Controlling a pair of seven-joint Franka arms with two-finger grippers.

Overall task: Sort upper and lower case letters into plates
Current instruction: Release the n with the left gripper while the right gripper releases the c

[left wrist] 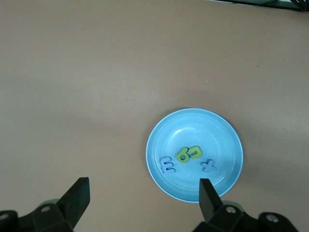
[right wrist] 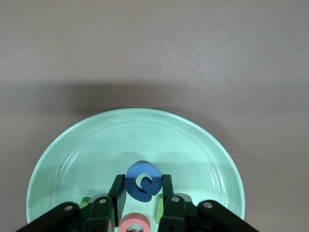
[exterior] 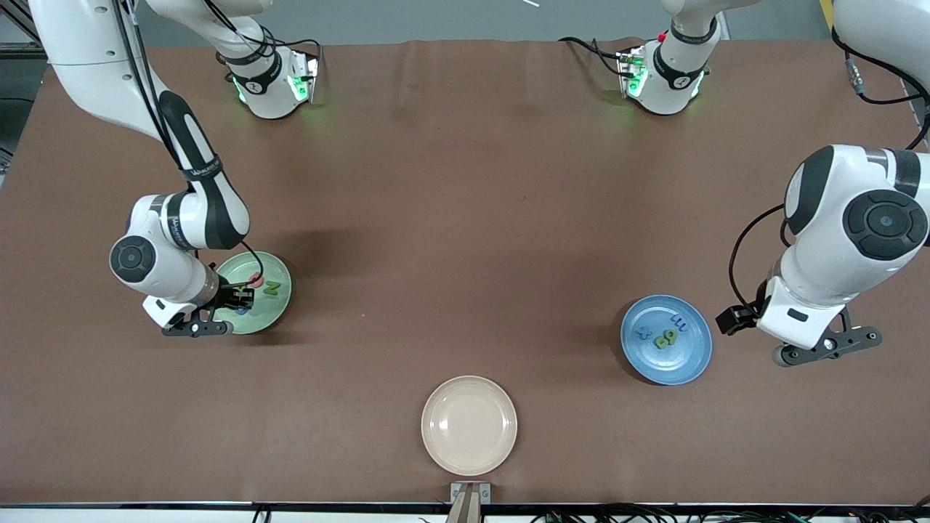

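Your right gripper (right wrist: 140,191) has its jaws clamped on the blue ring (right wrist: 143,180), low over the green plate (right wrist: 67,159), w/ red ring (right wrist: 132,224) & N (exterior: 271,288) beneath, caps pile. Left gripper (left wrist: 145,200) waits, jaws spread, by blue plate (left wrist: 222,130) w/ the small letters (left wrist: 188,153)

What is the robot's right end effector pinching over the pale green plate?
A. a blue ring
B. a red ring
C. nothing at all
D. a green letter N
A: in the right wrist view the right end effector has its fingers closed on the small flat blue ring letter, held just above the round pale green plastic plate; the red ring lies loose below it.
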